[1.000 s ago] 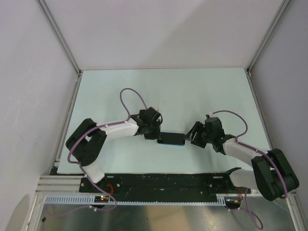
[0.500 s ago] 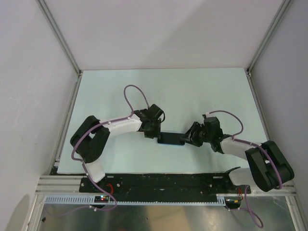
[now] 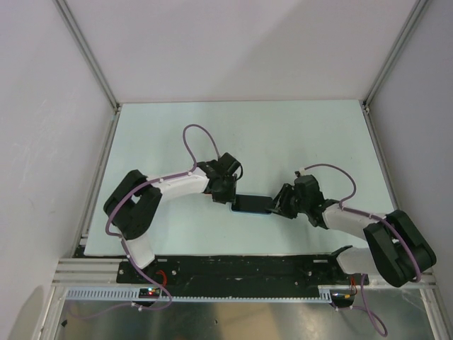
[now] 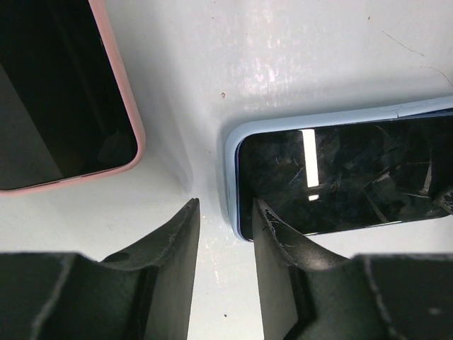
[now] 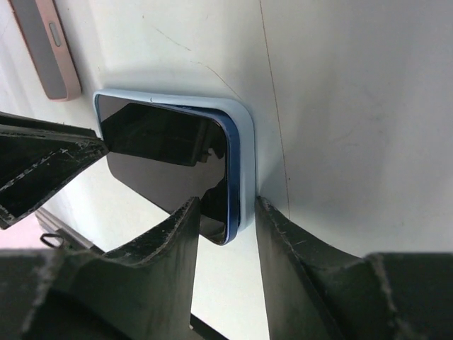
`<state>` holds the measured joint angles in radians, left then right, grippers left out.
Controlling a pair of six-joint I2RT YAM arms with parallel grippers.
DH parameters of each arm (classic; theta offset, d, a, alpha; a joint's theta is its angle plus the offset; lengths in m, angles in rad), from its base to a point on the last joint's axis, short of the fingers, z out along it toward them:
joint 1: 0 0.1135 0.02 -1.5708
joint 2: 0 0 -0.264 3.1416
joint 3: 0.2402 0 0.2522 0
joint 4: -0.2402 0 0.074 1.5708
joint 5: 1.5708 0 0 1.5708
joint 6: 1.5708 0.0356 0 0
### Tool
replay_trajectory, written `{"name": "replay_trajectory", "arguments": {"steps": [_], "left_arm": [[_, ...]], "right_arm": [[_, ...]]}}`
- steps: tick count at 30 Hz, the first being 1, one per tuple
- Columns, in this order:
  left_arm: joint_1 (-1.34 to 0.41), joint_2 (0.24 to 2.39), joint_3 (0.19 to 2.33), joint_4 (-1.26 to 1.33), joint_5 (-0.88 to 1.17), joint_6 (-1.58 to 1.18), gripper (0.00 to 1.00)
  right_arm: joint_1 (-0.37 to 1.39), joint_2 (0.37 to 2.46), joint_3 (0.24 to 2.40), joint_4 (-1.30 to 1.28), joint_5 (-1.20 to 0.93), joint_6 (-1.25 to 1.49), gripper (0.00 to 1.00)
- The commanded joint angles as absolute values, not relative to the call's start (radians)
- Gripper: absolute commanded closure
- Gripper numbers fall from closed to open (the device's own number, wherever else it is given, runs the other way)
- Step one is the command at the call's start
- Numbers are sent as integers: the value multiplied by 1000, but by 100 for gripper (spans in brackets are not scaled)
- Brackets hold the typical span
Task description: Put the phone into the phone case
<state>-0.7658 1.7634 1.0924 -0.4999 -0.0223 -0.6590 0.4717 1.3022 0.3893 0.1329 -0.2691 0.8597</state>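
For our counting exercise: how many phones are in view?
2: a dark phone in a light blue case, mid-table; a pink-rimmed phone beside its end. More may be hidden.

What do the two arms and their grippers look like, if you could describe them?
Both the left arm and right arm have white links with black joints, each trailing a looping purple cable. The left gripper and right gripper have matte black, tapered fingers with roughened edges.

1 overhead, 2 wrist CUs: phone (image 3: 251,204)
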Motion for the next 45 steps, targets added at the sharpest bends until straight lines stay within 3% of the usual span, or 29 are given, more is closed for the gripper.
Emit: {"name": "replay_trajectory", "arguments": {"steps": [1, 12, 28, 38, 45], "left_arm": [[-760, 1740, 1093, -536, -33, -620, 60], [-760, 1719, 1078, -535, -32, -604, 61], [-790, 1722, 1060, -523, -45, -637, 63], [-813, 1728, 1040, -484, -42, -658, 63], [-821, 1721, 1022, -471, -48, -664, 63]], "right_arm": [[520, 1270, 412, 70, -156, 853, 61], [624, 1304, 442, -33, -8, 877, 77], [740, 1443, 486, -174, 86, 903, 87], [834, 1595, 578, -301, 125, 923, 99], [892, 1708, 629, -355, 137, 935, 100]]}}
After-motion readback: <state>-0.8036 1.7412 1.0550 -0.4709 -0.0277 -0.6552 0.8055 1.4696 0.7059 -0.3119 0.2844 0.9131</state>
